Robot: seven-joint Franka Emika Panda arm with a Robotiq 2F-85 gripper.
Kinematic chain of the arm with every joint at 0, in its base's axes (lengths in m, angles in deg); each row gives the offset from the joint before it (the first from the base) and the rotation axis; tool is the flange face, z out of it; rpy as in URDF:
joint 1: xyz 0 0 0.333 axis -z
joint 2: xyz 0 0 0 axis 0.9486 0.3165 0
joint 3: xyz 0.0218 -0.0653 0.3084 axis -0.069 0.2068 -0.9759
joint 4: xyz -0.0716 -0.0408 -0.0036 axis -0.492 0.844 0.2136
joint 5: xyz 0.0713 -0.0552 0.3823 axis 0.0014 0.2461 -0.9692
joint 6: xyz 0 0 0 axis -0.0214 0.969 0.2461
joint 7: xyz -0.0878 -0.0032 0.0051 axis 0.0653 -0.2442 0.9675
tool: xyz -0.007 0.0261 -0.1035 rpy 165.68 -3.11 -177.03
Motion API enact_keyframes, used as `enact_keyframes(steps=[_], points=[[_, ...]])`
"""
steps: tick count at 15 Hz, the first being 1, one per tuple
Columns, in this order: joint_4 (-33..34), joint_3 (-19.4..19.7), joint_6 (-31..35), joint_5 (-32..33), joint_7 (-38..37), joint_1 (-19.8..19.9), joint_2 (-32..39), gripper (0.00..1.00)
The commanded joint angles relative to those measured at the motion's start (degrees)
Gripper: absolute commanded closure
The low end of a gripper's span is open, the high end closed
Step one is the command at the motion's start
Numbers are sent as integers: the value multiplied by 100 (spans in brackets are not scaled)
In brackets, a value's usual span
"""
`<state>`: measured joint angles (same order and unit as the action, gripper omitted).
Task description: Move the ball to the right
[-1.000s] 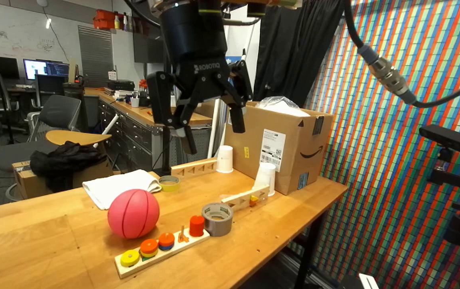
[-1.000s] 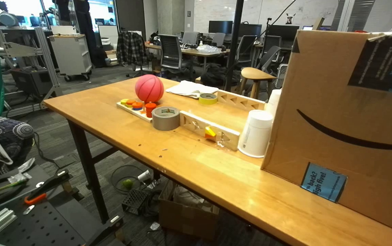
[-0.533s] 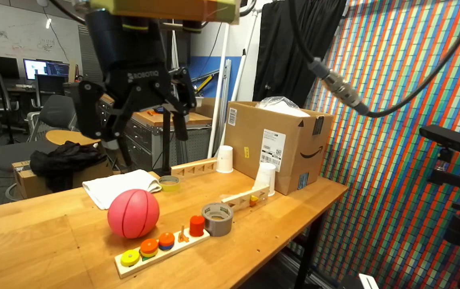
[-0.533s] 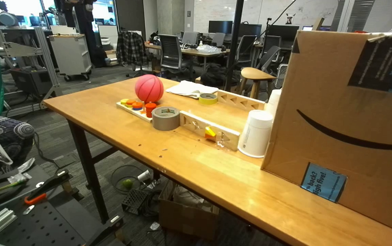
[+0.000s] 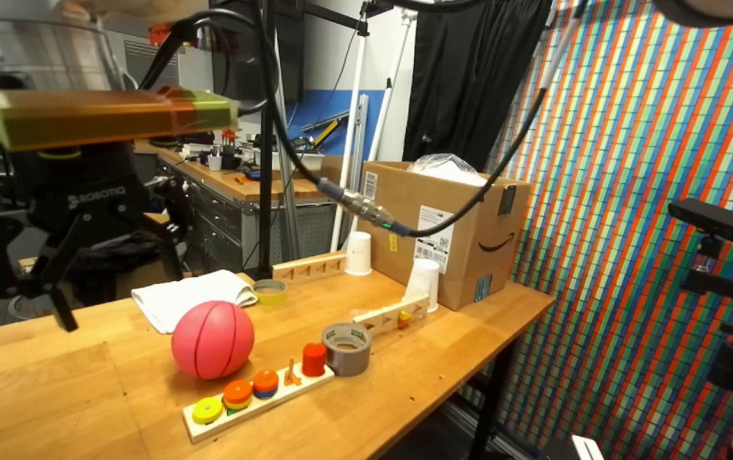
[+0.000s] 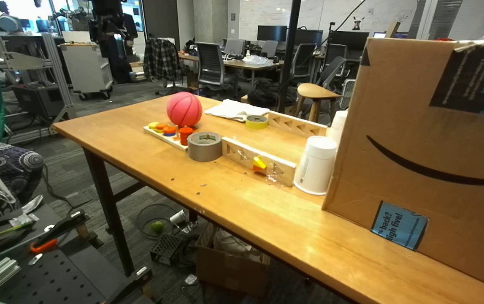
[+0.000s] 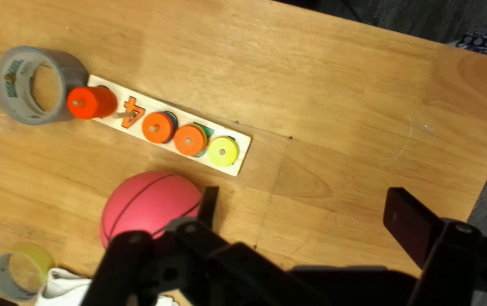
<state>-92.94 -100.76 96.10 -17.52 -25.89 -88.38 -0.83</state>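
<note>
A pink-red ball [image 5: 213, 340] with dark seam lines rests on the wooden table [image 5: 59, 396], behind a wooden peg board [image 5: 257, 404] with coloured rings. The ball also shows in an exterior view [image 6: 184, 109] and in the wrist view [image 7: 147, 206], left of the fingers and partly covered by one finger. My gripper [image 5: 122, 297] is open and empty. It hangs above the table, left of the ball in that exterior view. In the wrist view my gripper [image 7: 305, 204] has its fingers wide apart with only bare table between them.
A grey tape roll [image 5: 346, 349] touches the board's end. A white cloth [image 5: 193, 297] and yellow tape roll [image 5: 270, 292] lie behind the ball. Wooden strips [image 5: 308, 267], white cups [image 5: 358, 253] and a large cardboard box [image 5: 446, 230] stand farther right. A cable [image 5: 366, 207] hangs from the arm.
In an exterior view my gripper has moved left and down, passing from above the middle of the table to left of the ball. The fingers stay open. The ball has not moved.
</note>
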Motion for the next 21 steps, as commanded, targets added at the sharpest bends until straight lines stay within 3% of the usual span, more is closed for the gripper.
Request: enact_keyframes(steps=[1, 5, 9, 15, 21], points=[[1097, 240, 119, 182, 216, -499, 931, 0], [1830, 486, 264, 139, 546, -835, 1532, 0], [2234, 714, 364, 7, 789, -927, 2014, 0], [2542, 903, 399, -385, 1266, -776, 2576, 0], [2373, 1023, 449, -835, 1308, -544, 2578, 0]])
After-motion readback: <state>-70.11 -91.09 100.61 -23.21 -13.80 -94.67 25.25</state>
